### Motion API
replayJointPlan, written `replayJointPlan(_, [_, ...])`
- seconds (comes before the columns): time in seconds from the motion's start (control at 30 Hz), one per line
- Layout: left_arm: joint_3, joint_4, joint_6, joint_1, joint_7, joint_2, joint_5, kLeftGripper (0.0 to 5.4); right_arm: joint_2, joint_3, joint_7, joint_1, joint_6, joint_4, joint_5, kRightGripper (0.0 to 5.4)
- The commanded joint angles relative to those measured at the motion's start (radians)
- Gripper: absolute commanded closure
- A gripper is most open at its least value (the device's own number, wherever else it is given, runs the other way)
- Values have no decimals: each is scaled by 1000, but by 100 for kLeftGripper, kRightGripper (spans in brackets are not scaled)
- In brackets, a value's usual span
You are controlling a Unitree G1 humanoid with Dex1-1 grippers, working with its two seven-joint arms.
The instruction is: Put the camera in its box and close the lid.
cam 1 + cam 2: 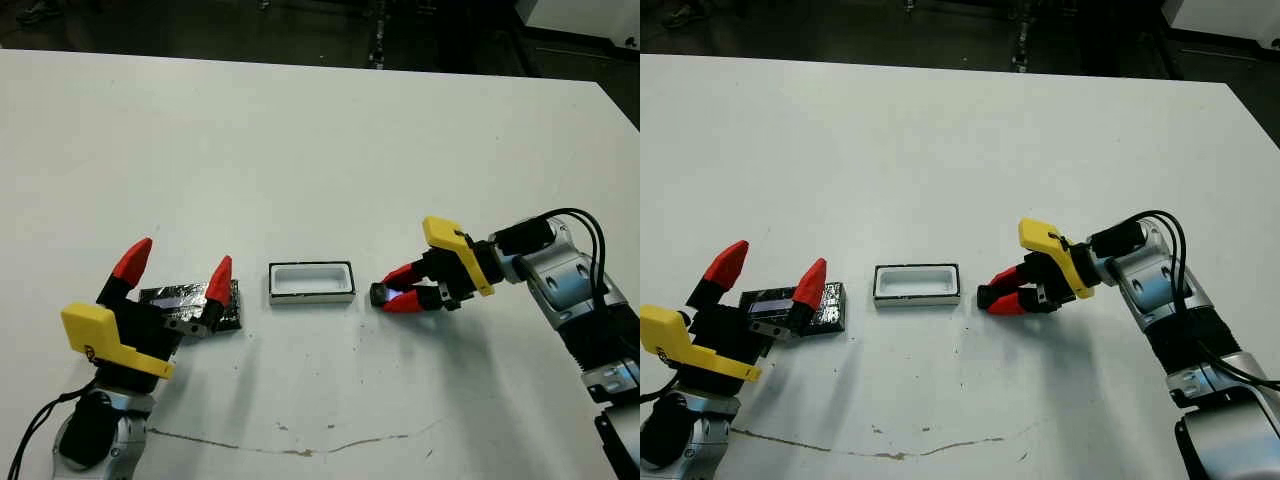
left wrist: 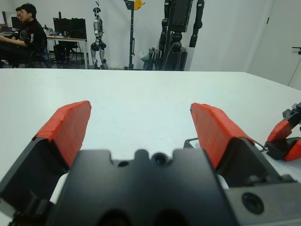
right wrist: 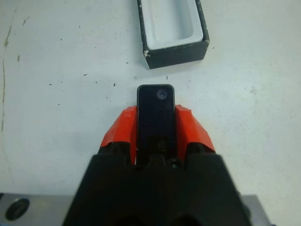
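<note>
Camera (image 3: 156, 120) is pinched in our right gripper (image 1: 408, 296); box (image 1: 311, 282) is lying at its 9 o'clock, long axis 3-to-9. Left gripper (image 1: 178, 275) is idling spread over lid (image 1: 190, 298).

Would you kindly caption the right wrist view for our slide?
Right gripper shut on the camera, its end pointing toward the open, empty box just ahead.
</note>
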Motion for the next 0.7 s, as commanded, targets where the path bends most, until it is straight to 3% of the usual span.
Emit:
replayJointPlan(0.03, [-1,2,2,14,-1,0,-3,0,-14,1,-12,31,22,-13,-6,374])
replayJointPlan(0.47, [0,7,0,10,-6,6,-2,0,19,-141,6,-19,1,65,134,374])
replayJointPlan(0.7, [-3,8,-6,13,-1,4,15,0,40,-182,16,-104,107,81,204,374])
